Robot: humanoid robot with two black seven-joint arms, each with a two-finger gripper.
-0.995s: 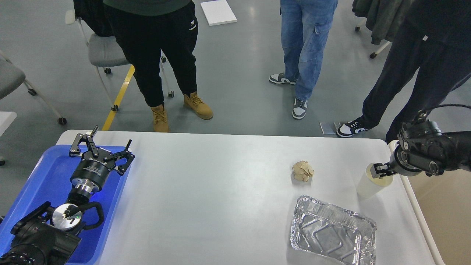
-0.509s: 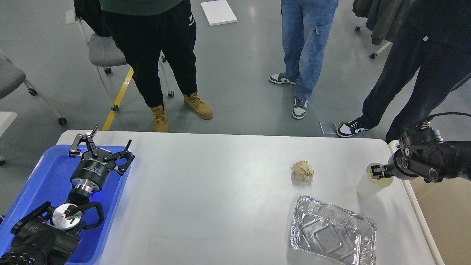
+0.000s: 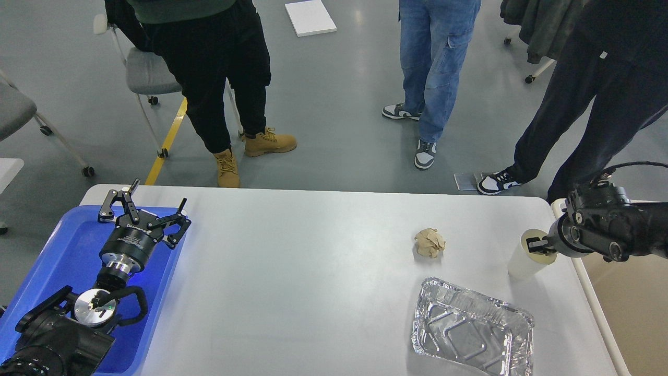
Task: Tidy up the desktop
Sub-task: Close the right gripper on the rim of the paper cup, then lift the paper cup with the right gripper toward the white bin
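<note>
The table (image 3: 313, 271) fills the lower view. At 3 o'clock, the right gripper (image 3: 533, 244) pinches the rim of a paper cup (image 3: 526, 257): light, crushable, so grip gently. Left gripper (image 3: 143, 211), at 9 o'clock over the blue tray (image 3: 62, 250), has jaws spread, empty.

Desktop (image 3: 313, 271) with paper ball (image 3: 429, 243), foil tray (image 3: 472, 329).
</note>
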